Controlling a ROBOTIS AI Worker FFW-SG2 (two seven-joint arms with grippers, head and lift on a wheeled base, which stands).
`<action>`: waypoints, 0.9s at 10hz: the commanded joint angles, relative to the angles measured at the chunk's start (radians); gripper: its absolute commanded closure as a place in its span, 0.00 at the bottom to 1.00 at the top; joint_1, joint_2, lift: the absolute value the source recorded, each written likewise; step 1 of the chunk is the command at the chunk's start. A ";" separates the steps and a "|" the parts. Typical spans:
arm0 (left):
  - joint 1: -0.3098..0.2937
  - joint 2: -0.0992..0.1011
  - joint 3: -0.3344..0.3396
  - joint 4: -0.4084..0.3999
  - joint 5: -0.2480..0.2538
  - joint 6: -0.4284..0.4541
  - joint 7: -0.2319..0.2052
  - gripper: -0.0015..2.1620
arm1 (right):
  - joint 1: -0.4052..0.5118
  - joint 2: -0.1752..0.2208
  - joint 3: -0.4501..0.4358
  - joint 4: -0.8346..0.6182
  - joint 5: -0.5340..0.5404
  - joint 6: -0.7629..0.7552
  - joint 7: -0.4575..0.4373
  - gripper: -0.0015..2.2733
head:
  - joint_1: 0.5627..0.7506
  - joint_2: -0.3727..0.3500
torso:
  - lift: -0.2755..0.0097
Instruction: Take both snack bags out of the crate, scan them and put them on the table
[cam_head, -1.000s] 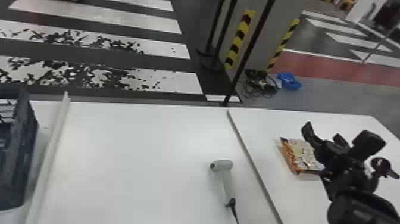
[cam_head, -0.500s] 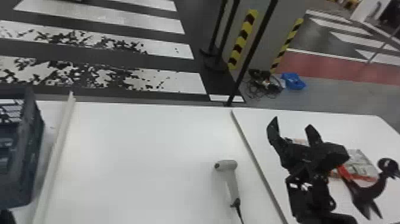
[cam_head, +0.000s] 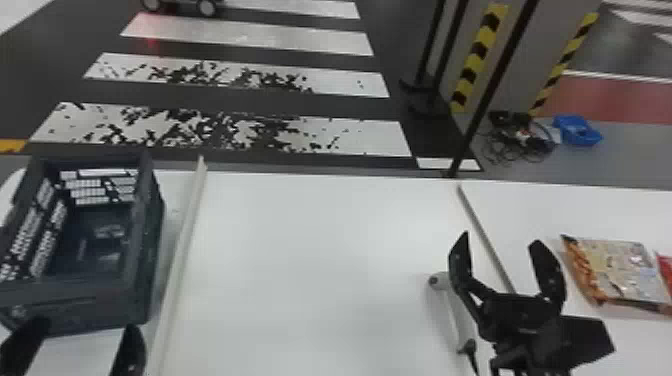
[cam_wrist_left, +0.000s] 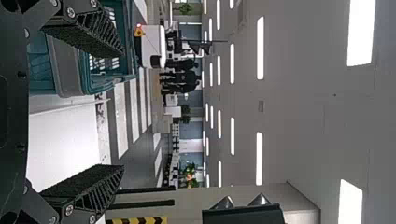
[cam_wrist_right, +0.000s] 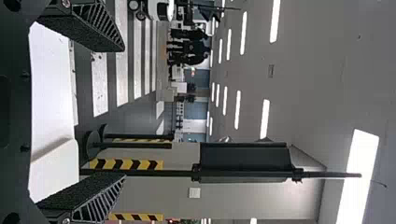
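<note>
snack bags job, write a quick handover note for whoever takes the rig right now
Left gripper: open, holding nothing, at the near side of the crate.
Right gripper: open, holding nothing, near the scanner.
Bags: the orange-edged snack bag lies on the table, right of the right-hand divider; the red pack beside it, cut off by the view's edge, is probably the second.
Done: the orange-edged one is out and down, likely both.
Left: the scans can't be confirmed from here; check them, then probably nothing more to place.
</note>
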 joint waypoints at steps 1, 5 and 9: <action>-0.012 -0.002 -0.009 -0.007 -0.001 0.068 0.013 0.07 | 0.025 0.023 0.068 0.000 0.047 0.012 -0.013 0.02 | 0.70 0.36 | 0.63; -0.039 -0.011 -0.063 -0.041 -0.001 0.154 0.036 0.07 | 0.079 0.035 0.192 0.008 0.126 0.070 -0.123 0.02 | 0.70 0.52 | 0.63; -0.053 -0.013 -0.092 -0.074 -0.024 0.261 0.060 0.07 | 0.093 0.026 0.255 0.056 0.137 0.039 -0.185 0.02 | 0.70 0.53 | 0.63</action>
